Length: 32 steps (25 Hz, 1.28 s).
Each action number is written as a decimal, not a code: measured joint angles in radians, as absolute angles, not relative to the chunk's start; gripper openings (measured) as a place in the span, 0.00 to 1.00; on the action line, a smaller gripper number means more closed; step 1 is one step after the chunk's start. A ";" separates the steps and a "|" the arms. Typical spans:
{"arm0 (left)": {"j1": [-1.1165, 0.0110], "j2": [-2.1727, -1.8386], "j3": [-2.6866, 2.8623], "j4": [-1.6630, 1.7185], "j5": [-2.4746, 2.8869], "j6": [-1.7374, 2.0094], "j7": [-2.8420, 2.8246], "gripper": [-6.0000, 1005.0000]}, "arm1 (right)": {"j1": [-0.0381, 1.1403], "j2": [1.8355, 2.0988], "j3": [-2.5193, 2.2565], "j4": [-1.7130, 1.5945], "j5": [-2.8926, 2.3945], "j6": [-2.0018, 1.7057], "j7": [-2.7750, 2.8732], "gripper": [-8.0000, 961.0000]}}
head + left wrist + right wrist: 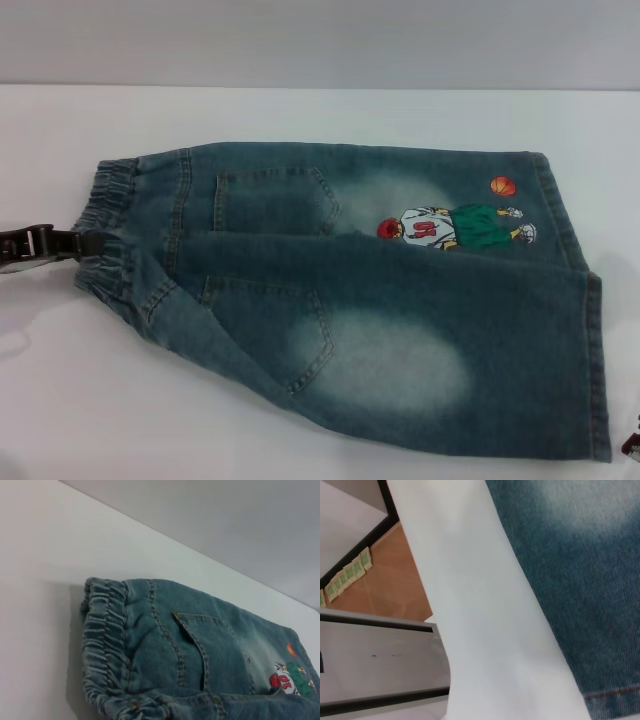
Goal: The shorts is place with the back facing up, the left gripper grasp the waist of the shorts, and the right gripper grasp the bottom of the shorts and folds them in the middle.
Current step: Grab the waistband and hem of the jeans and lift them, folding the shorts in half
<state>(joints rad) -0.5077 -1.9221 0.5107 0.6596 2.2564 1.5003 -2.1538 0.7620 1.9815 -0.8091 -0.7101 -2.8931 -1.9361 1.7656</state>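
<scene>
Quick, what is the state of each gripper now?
Left gripper: at the waist of the shorts, closed on it.
Right gripper: barely visible, cannot be told.

On my head feed the left gripper (85, 243) shows black jaws with more black gripper parts behind. The right gripper (630, 446) gives me only a dark sliver with red flecks.

The head camera looked forward and down over the whole shorts (370, 290) on the white table (300, 120). The left wrist camera sat low, close at the waistband (102, 645), facing along them toward 3 o'clock. The right wrist camera hovered near the table's edge (485, 630).
</scene>
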 joint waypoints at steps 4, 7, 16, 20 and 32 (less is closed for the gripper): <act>-0.507 -1.922 0.511 0.660 2.256 1.499 -2.154 0.06 | 0.759 1.983 -0.811 -0.709 -2.893 -1.930 1.767 0.76; -0.507 -1.922 0.511 0.660 2.256 1.499 -2.154 0.06 | 0.758 1.984 -0.817 -0.705 -2.893 -1.927 1.768 0.76; -0.509 -1.922 0.511 0.660 2.255 1.499 -2.154 0.06 | 0.756 1.985 -0.821 -0.699 -2.893 -1.919 1.768 0.76; -0.509 -1.922 0.511 0.660 2.255 1.499 -2.154 0.06 | 0.757 1.986 -0.824 -0.685 -2.893 -1.907 1.769 0.76; -0.511 -1.922 0.511 0.660 2.255 1.499 -2.154 0.07 | 0.759 1.990 -0.831 -0.674 -2.889 -1.878 1.770 0.76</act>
